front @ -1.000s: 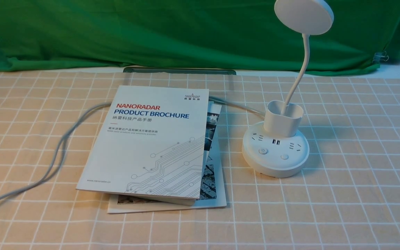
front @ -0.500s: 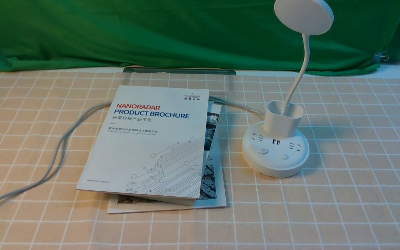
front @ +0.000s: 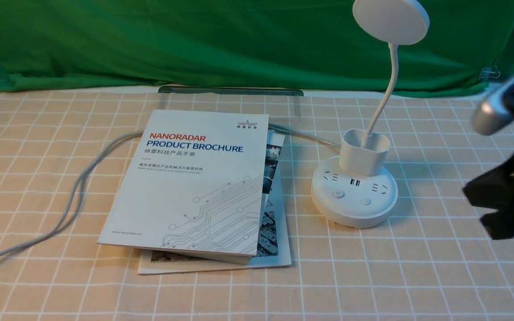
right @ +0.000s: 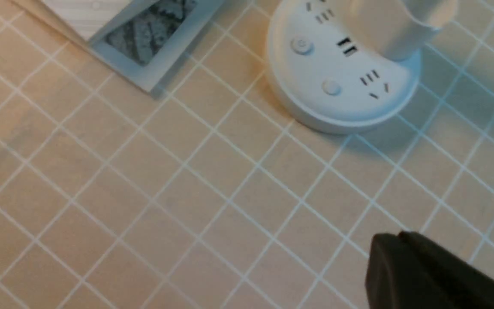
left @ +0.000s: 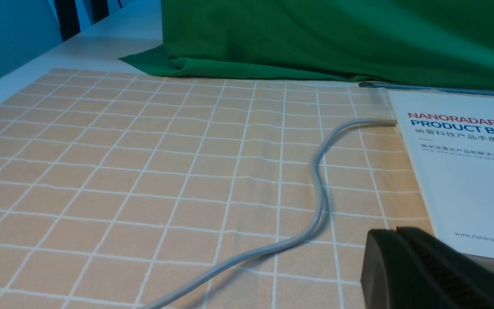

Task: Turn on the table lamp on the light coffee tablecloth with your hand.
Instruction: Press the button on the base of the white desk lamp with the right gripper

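White table lamp is unlit; approach step, my right gripper pressed together to its right; next, press a base button.

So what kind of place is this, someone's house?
Probably a robot test lab, not a home: a green backdrop cloth hangs behind, a robot's right pincer is in view, and a company brochure lies beside the table lamp.

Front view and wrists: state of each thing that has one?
table lamp: upright, no glow visible
top brochure: closed, lying on second booklet
cable: slack on tablecloth
right claw: shut, clear of the lamp
left claw: shut, empty
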Motion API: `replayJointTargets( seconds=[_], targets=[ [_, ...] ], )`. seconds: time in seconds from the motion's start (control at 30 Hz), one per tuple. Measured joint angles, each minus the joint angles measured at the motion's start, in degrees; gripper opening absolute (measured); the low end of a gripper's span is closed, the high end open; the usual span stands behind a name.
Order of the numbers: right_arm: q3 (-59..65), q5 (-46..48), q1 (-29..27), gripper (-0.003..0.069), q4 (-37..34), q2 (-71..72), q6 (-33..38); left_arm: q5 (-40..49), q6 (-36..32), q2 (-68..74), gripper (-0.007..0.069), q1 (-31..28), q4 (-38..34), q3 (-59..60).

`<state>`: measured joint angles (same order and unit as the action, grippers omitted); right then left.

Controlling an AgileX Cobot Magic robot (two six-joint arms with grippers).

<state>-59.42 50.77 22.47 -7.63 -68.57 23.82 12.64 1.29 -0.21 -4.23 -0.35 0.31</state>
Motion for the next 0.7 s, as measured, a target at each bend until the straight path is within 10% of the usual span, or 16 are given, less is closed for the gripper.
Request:
replayJointTargets(
  seconds=[0.7],
  targets=[
    [-7.9, -19.8, 0.2, 0.0029, 2.7, -33.6, -1.9, 0.0, 0.0, 0.0, 0.0021, 0.0, 0.0, 0.0]
  ],
)
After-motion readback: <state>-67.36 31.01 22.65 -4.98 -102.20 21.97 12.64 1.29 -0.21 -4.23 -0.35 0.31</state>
